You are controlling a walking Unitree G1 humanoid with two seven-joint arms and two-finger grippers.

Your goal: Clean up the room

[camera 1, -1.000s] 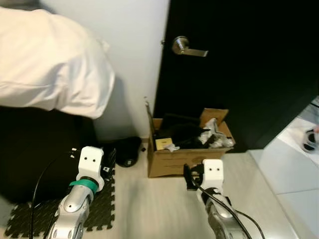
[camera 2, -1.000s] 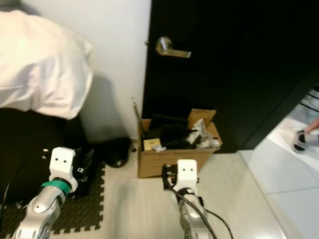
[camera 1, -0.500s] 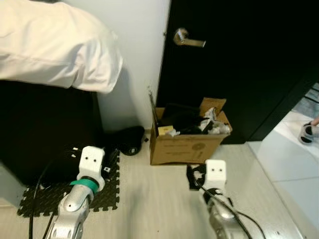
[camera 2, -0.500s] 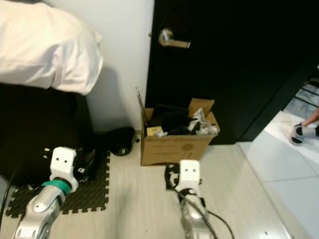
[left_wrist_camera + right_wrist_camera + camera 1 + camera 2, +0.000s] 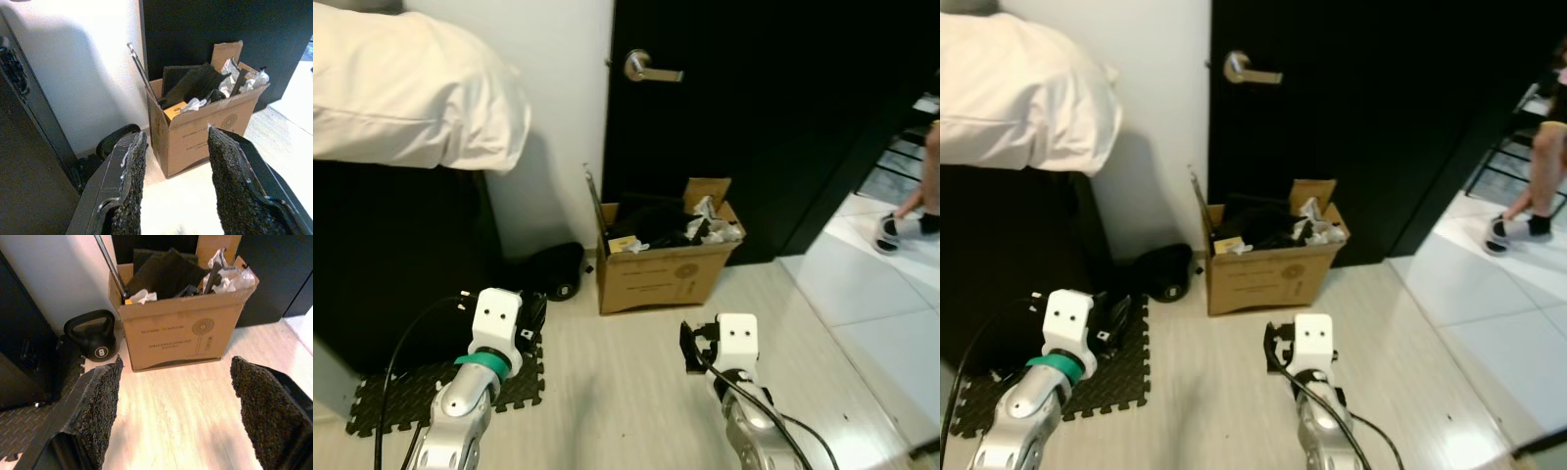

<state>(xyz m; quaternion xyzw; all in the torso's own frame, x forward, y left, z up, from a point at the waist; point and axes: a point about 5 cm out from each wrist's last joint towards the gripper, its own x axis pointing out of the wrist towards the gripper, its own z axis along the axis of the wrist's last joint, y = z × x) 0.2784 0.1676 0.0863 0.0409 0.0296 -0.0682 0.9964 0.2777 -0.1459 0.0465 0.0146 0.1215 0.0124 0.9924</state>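
My left gripper [image 5: 173, 186] and right gripper [image 5: 176, 416] spread wide, box [image 5: 659, 262] ahead, kettlebell [image 5: 93, 340] beside it, mat [image 5: 431, 392] under left arm.

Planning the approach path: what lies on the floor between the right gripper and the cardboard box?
Bare pale floor lies between the open right gripper and the cardboard box, seen in the right wrist view.

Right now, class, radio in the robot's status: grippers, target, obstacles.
Left gripper and right gripper open, empty. Cardboard box of junk ahead by door. Kettlebell beside it.
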